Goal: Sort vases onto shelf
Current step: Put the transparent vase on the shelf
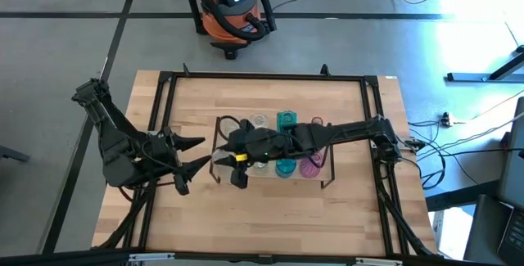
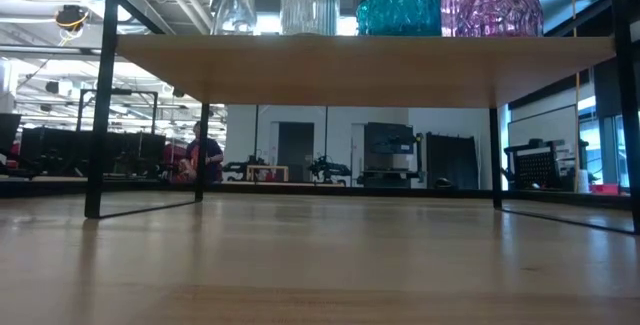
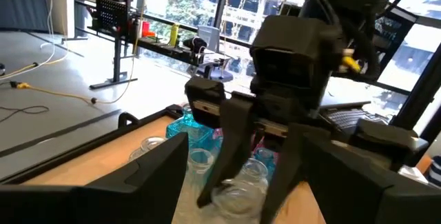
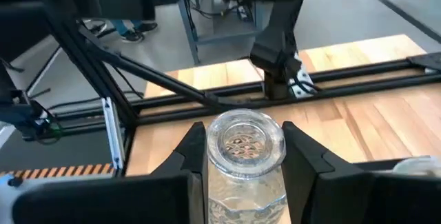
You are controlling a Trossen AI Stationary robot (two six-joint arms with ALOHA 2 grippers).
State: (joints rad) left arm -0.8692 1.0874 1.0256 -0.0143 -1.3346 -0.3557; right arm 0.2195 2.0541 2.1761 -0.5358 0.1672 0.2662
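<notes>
Right now my right gripper (image 4: 240, 176) holds a clear vase (image 4: 245, 156) between its fingers, pinched just under the rim, over the left end of the shelf (image 1: 326, 168). Its base has not touched the board yet. The glass is colourless, with a thick round lip and a ribbed body. My left gripper (image 1: 196, 153) waits just left of the shelf, jaws spread wide and empty. Farther along the board I count several vases already placed: a teal vase (image 1: 286, 120) and another clear one at the back, a pink vase (image 1: 310, 166) and more teal in front. I see no vases loose on the table (image 1: 270, 217), so I judge this job nearly finished.
</notes>
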